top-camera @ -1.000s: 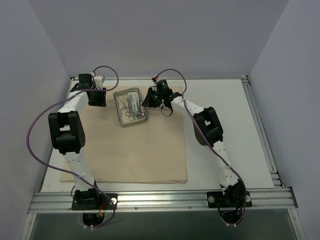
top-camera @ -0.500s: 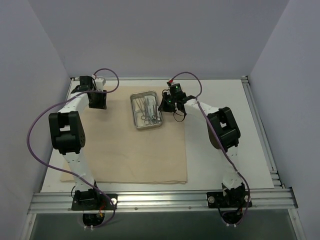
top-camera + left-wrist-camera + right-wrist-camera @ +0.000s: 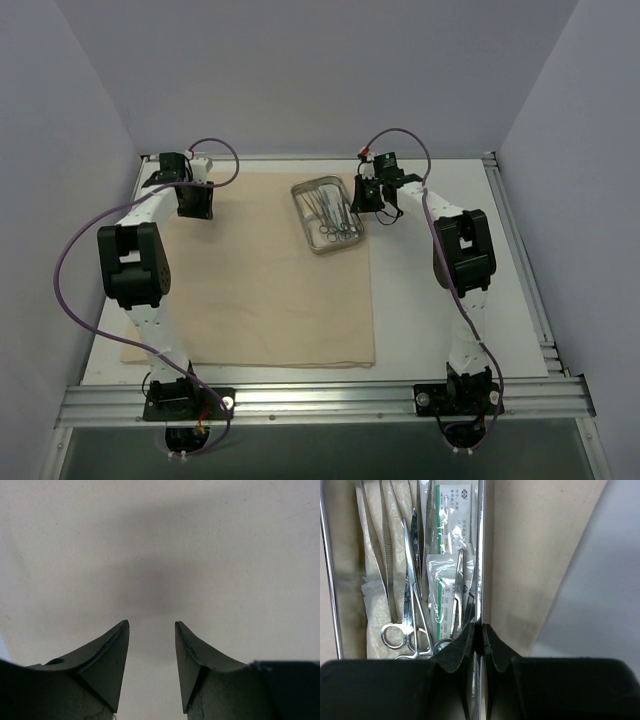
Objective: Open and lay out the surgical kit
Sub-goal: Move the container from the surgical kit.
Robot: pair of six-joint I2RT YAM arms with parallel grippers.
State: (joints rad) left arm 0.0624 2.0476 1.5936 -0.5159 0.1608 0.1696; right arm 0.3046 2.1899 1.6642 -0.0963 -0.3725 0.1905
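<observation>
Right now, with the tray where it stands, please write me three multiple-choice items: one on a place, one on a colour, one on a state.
1. Where does the steel tray stand?
A. far right part of the beige cloth
B. its near left corner
C. its middle

2. What colour is the print on the clear packets?
A. red
B. green
C. blue

3. How is the right gripper?
A. open wide
B. shut on the tray's wall
C. shut on nothing

1 A: the top view shows it at the cloth's far right corner.
2 B: green bands show on them.
3 B: it pinches the wall.
</observation>
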